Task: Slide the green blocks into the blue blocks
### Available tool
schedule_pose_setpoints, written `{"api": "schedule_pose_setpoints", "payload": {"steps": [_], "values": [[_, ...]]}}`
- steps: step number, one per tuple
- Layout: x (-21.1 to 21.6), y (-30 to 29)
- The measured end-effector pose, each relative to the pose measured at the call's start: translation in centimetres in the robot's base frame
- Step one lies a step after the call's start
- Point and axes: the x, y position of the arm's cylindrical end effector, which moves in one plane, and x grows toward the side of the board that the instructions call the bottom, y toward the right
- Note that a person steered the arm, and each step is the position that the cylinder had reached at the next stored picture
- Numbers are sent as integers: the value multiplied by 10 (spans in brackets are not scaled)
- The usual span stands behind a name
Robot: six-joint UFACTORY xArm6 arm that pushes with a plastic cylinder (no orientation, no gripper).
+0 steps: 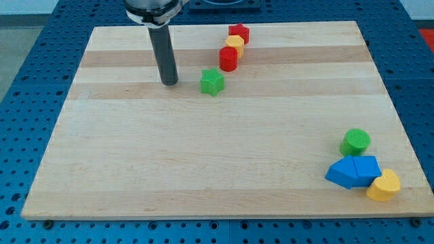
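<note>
A green star block (211, 82) lies near the view's top centre on the wooden board (169, 156). My tip (169, 83) rests on the board just to the left of it, a small gap apart. A green cylinder (355, 141) sits at the view's lower right, touching the top of two blue blocks (352, 171) that lie side by side.
A red cylinder (228, 58), a yellow block (234, 44) and a red star (239, 32) form a diagonal line up and right of the green star. A yellow heart block (384, 185) touches the blue blocks at their lower right, near the board's edge.
</note>
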Motion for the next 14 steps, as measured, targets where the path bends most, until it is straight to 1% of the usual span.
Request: {"api": "schedule_pose_setpoints", "payload": {"steps": [1,2,3,4,6,7,10,11,12,13,14], "values": [[-8,33],[-13,50],[9,67],[29,96],[57,176],[72,200],[129,246],[141,258],[142,259],[131,268],[132,293]]}}
